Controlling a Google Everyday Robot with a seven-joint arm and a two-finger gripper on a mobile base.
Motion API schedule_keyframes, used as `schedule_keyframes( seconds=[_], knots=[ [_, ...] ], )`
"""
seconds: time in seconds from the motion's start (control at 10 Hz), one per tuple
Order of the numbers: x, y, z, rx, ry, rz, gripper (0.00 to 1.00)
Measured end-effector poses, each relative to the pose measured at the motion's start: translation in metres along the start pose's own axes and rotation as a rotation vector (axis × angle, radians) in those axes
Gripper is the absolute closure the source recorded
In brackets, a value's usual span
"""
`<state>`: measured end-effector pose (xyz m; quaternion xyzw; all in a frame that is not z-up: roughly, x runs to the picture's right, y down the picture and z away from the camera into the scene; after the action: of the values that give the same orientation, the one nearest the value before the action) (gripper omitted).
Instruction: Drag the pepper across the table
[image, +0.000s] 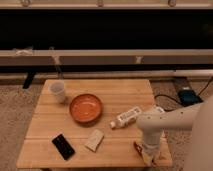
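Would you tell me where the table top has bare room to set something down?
Widest bare patch: the far right of the table, beyond the white bottle and right of the cup. A smaller one runs along the left edge, beside the orange bowl. Crowded: the near right corner, with gripper and pepper.

You have the gripper (148, 154) down low at the front right corner of the tabletop (125, 92), on a white arm (167, 120) that extends from the right edge. The dark red pepper (137, 147) lies just at its left side; whether they touch cannot be told. A white bottle (126, 118) lies on its side beside the arm. The orange bowl (86, 108) sits mid-table, a white cup (58, 91) behind it to the left, and a beige packet (94, 140) and a black phone (63, 146) lie in front.
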<state>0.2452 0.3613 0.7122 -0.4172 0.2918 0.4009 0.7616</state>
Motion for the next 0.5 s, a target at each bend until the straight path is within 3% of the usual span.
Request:
schedule_keyframes(
  seconds=[0.3, 0.5],
  knots=[
    [0.03, -0.031, 0.004, -0.017, -0.033, 0.18, 0.48],
    [0.04, -0.047, 0.002, -0.024, -0.06, 0.265, 0.3]
  ],
)
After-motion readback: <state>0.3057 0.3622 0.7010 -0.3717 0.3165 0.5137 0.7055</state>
